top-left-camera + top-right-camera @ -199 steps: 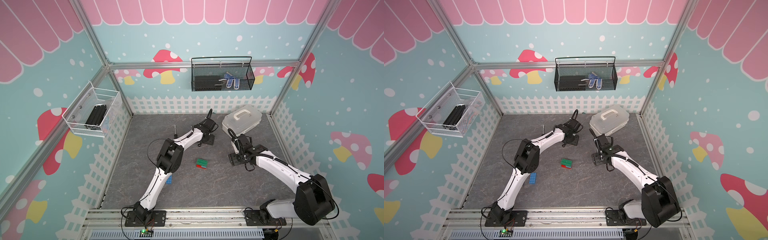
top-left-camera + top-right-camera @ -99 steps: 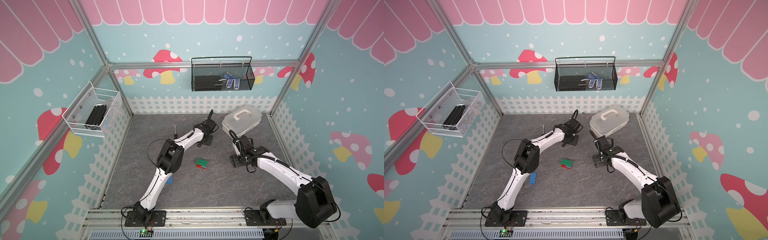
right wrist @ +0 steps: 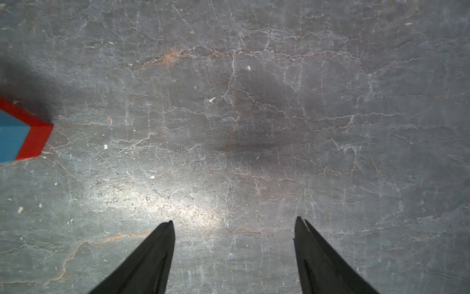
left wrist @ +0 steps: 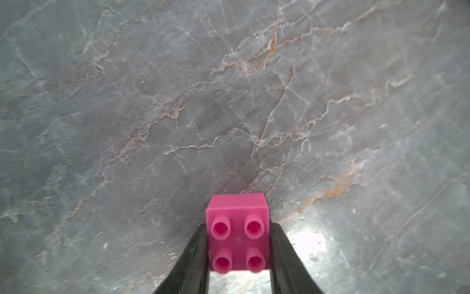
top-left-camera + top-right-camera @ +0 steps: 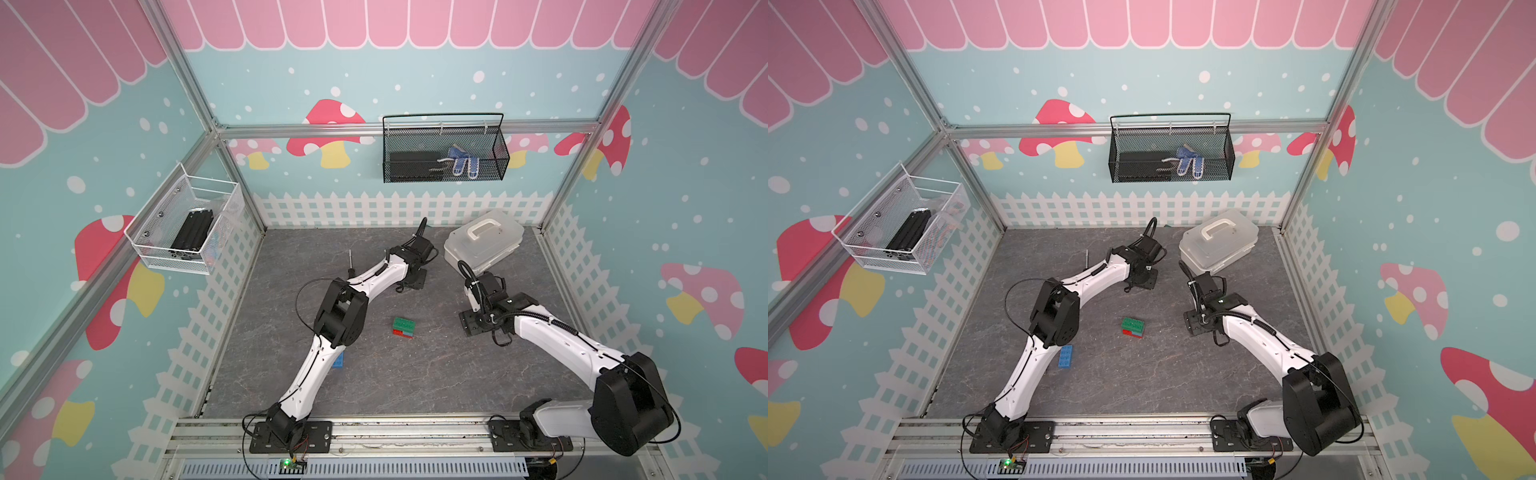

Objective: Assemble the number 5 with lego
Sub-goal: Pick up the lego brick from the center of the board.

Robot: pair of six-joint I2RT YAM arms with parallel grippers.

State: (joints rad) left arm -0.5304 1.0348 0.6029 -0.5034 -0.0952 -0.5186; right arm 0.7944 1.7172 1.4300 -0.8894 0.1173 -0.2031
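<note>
Lego stack (image 5: 404,328), green over blue and red, sits centrally between arms. Long blue brick (image 5: 1065,356) lies near-left. Left gripper (image 4: 238,226), far centre, clamps pink brick (image 4: 237,203); right gripper (image 3: 235,221) spread, empty.

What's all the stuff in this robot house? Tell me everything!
brick stack: one, green over blue and red, middle of table
long brick: one, blue, beside left arm
small brick: one, pink, between left jaws
thin tool: one, dark, by left arm
lidded box: one, white, back right
wire baskets: two, black on back wall, white on left wall
table: one, grey
left arm: white, jaws shut on small brick
right arm: white, jaws open, empty
</note>
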